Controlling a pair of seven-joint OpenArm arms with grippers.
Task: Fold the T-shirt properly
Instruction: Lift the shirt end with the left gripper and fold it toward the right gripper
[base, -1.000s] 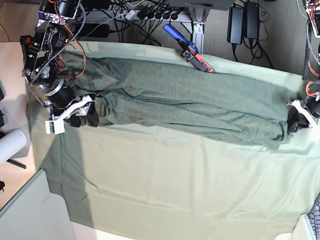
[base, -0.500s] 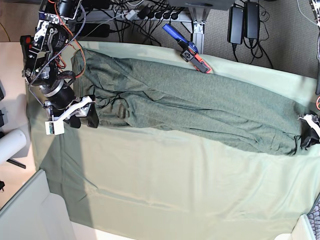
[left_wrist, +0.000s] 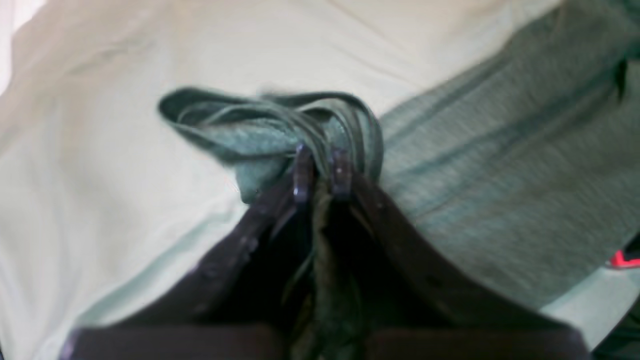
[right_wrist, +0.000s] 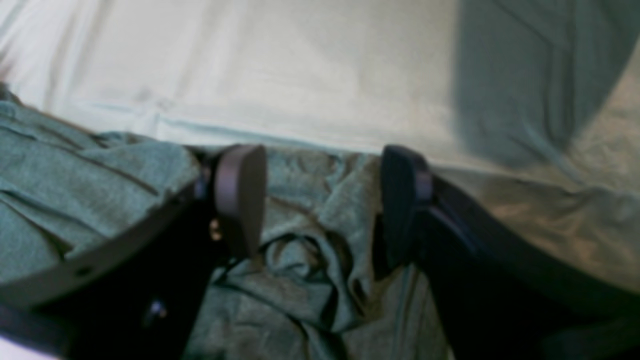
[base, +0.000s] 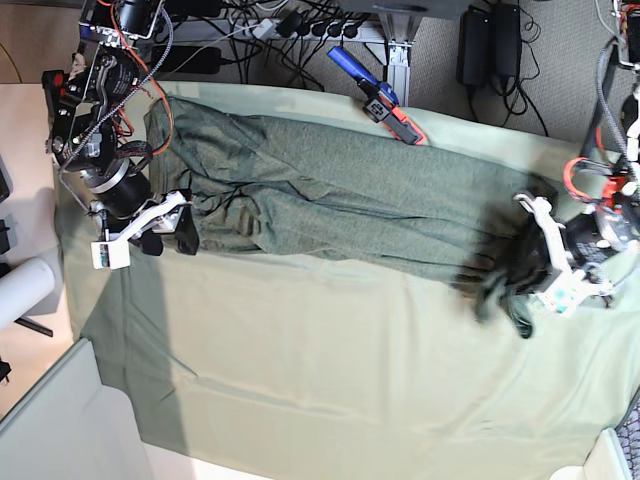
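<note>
The left gripper (base: 522, 272), pinching the T-shirt (base: 330, 195) end, has swung inward, starting a lengthwise fold; the right gripper (base: 168, 232) stays spread over the cloth.

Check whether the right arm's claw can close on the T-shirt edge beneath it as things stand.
Probably yes: the right claw stands open with bunched T-shirt fabric lying between its fingers, and nothing else is in the gap.

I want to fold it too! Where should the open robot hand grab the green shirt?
Grab the bunched edge of the T-shirt lying between the right gripper's open fingers, coming straight down from above. The raised wrinkles there give something to pinch; the flat cloth nearby doesn't.
</note>
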